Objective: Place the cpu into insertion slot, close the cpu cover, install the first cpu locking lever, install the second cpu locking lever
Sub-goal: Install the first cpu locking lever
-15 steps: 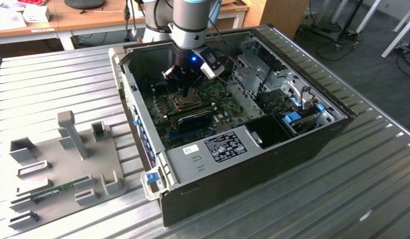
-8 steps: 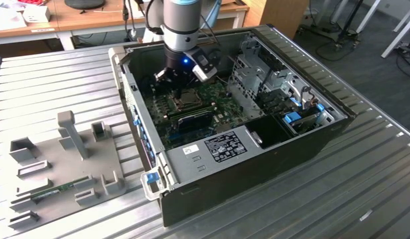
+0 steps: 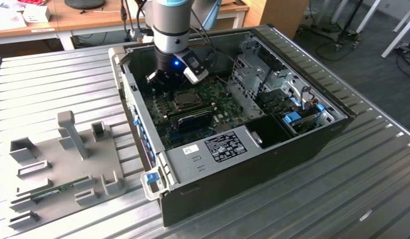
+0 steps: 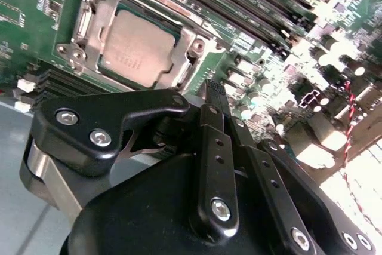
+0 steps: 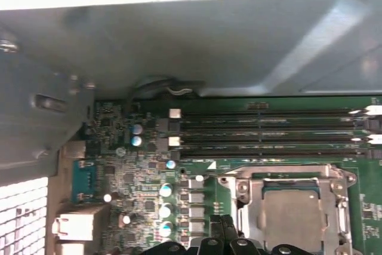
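Observation:
The cpu (image 4: 136, 43) lies flat in the insertion slot (image 3: 188, 97) on the green motherboard, its dull metal top showing through the window of the cpu cover (image 4: 190, 51). The silver cover frame lies down around the chip in both wrist views, cpu (image 5: 295, 213) and cover (image 5: 286, 174). My gripper (image 4: 213, 88) hangs just above the board beside the socket with its fingers pressed together and nothing between them. Its dark fingertips (image 5: 222, 228) sit next to the socket's corner. In the exterior view the gripper (image 3: 166, 81) is inside the open computer case, towards the exterior view's left of the socket.
Long black memory slots (image 5: 268, 129) run beside the socket. The case's grey wall (image 5: 179, 46) rises close behind them. A metal drive cage (image 3: 258, 79) stands on the exterior view's right. A grey fixture plate (image 3: 65, 164) lies on the ribbed metal table (image 3: 324, 199).

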`<move>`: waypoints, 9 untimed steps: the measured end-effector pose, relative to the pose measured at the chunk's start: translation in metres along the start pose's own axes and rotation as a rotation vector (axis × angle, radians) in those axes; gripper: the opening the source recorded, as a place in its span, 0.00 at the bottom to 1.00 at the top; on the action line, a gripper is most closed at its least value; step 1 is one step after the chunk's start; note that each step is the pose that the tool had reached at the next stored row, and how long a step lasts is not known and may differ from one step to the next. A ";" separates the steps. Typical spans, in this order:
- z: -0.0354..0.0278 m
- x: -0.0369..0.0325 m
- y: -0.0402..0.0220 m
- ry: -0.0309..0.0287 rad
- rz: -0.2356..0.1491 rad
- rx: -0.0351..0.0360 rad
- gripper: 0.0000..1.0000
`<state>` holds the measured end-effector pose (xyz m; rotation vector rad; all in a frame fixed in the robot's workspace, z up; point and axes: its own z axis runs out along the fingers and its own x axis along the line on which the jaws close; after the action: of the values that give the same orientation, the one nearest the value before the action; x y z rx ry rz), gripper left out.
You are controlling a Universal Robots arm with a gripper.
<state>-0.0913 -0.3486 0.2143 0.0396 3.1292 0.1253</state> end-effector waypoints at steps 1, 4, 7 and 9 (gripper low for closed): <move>0.0000 0.0004 0.0000 -0.0001 0.000 -0.0001 0.10; -0.0015 0.0011 0.0000 -0.0003 0.000 0.0002 0.10; -0.0078 0.0010 0.0005 -0.0005 0.000 0.0001 0.10; -0.0141 0.0010 0.0011 -0.0006 0.000 0.0000 0.10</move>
<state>-0.0924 -0.3486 0.2284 0.0395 3.1287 0.1252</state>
